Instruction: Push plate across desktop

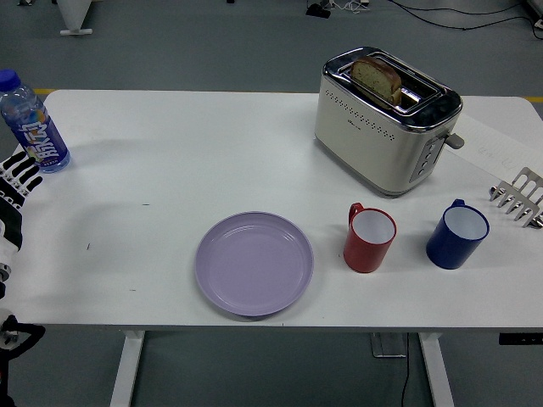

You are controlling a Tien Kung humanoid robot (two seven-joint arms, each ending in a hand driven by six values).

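The lilac plate (254, 264) sits untouched at lower centre of the tabletop (170, 153), the red mug (369, 239) just right of it (a rightward shove risks toppling it). Left robot hand (17, 182), fingers spread, hovers at the left edge.

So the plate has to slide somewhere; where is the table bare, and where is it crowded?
Bare: the wide patch left of the plate up to the bottle, and the far middle between bottle and toaster. Crowded: right of the plate, with the red mug, blue mug and toaster. The left hand waits at the left edge.
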